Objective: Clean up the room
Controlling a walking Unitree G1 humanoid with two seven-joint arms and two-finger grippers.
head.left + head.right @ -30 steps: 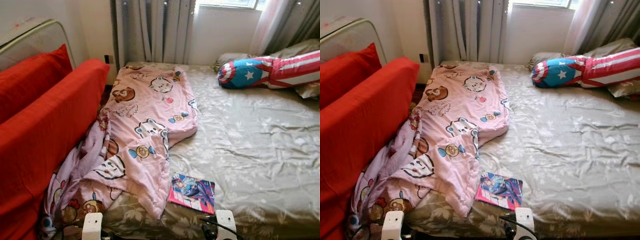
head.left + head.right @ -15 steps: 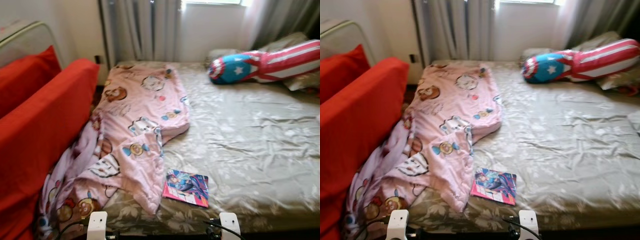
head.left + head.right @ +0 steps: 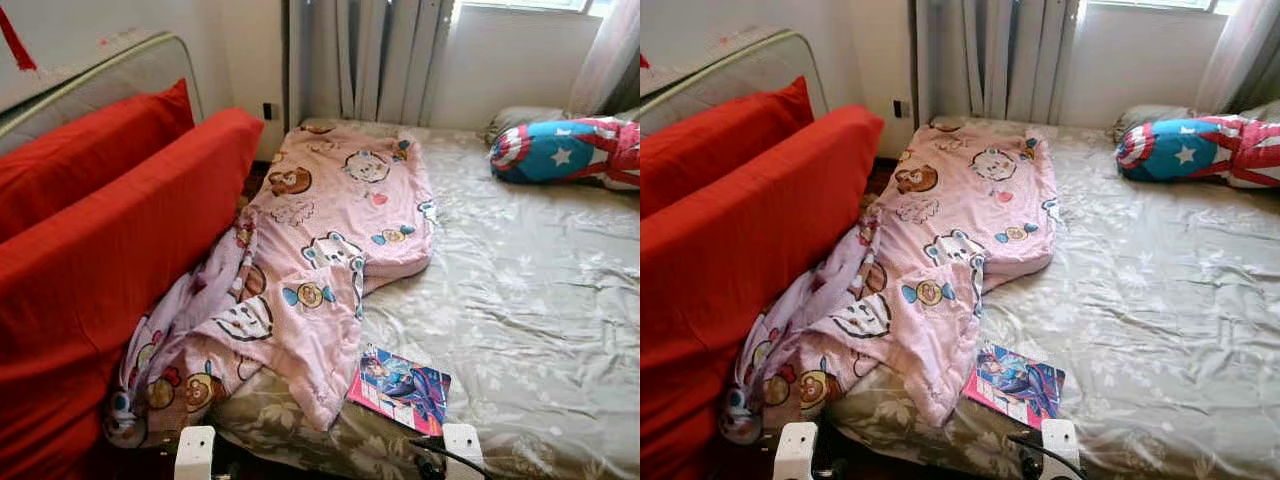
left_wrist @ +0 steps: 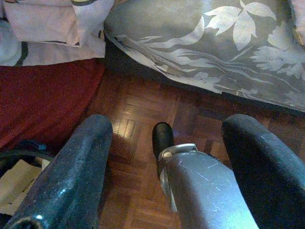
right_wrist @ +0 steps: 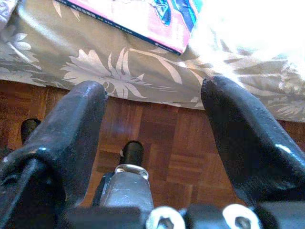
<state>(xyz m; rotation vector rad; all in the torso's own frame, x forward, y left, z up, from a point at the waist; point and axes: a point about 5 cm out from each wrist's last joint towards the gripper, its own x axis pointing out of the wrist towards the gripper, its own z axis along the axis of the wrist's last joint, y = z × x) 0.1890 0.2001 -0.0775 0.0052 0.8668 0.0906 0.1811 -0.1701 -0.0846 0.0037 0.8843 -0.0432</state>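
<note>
A red sofa (image 3: 110, 260) fills the left of the scene, with a red cushion (image 3: 90, 150) propped along its back, and a pale padded frame (image 3: 100, 75) stands behind it against the wall. Just right of the sofa, a pink cartoon-print blanket (image 3: 330, 250) lies crumpled along the left side of the bed (image 3: 530, 300). Its near end spills off the mattress edge toward the sofa and the floor. The bed is covered with a grey-green sheet printed with leaves. Near the bed's front edge, just right of the blanket's lowest corner, a colourful comic book (image 3: 402, 388) lies flat on the sheet. At the far right, by the window, a red, white and blue star-patterned bolster (image 3: 560, 150) rests against grey pillows (image 3: 520, 118). Grey curtains (image 3: 375, 55) hang behind the bed's far end.

The left gripper (image 4: 167, 143) hangs low over the wooden parquet floor (image 4: 143, 114) beside the bed's near edge, its two black fingers spread apart and holding nothing. The right gripper (image 5: 157, 109) hangs likewise over the parquet just below the comic book, with its fingers apart and nothing between them.
</note>
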